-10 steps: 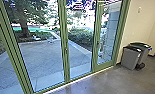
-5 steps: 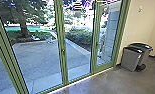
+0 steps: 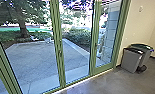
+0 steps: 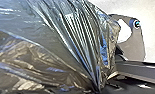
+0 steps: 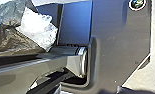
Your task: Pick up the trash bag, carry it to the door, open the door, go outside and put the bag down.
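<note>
One glossy, dark, thin-plastic trash bag (image 4: 55, 32) shows beside the robot's wide dark plate (image 5: 118, 45), its pleated gather pinched in the left gripper (image 4: 97, 87), likely the surest hold on soft, slippery film, while the right gripper's state cannot be told.

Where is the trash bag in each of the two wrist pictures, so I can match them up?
Left wrist view: the trash bag spreads wide, its folds drawing together near the robot's jointed bar.
Right wrist view: the trash bag lies beyond the bar, beside a crumpled whitish patch.
Shared landmark: the robot's plate with its round fitting.
</note>
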Available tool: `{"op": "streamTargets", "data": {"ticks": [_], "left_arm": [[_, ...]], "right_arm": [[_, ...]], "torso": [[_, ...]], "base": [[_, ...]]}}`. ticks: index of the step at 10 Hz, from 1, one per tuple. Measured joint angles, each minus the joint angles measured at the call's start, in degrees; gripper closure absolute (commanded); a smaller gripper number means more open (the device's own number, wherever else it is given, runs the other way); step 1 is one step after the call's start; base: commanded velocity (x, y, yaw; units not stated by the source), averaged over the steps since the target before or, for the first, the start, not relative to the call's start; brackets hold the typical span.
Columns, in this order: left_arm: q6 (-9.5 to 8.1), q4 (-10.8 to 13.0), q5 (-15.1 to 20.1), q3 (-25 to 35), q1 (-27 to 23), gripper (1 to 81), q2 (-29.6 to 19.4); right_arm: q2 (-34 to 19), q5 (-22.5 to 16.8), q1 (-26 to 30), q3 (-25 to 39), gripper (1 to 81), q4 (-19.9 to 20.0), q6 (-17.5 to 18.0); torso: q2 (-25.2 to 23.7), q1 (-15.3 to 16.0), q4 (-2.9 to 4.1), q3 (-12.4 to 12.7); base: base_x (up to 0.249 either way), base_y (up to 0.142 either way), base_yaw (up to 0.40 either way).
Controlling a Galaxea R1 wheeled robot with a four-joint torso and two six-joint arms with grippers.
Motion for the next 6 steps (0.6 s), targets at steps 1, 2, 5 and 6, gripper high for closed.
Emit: {"op": "streamTargets", "data": {"ticks": [1,2,5,6], "left_arm": [[0.00,0.0,-0.2,0.0,0.0,81.1,0.1],[0.00,0.0,-0.5,0.0,0.0,81.1,0.3],[0.00,0.0,-0.6,0.0,0.0,81.1,0.3],[0.00,0.0,-0.6,0.0,0.0,81.1,0.3]], "right_arm": [[0.0,0.0,0.0,0.0,1.0,0.0,0.0],[0.0,0.0,0.0,0.0,1.0,0.0,0.0],[0.0,0.0,0.0,-0.1,1.0,0.0,0.0],[0.0,0.0,0.0,-0.1,1.0,0.0,0.0]], "torso": [[0.0,0.0,0.00,0.0],[0.0,0.0,0.00,0.0],[0.0,0.0,0.00,0.0],[0.0,0.0,0.00,0.0]], "base": [[0.163,-0.085,0.000],[0.163,-0.085,0.000],[0.163,-0.090,0.000],[0.163,-0.096,0.000]]}}
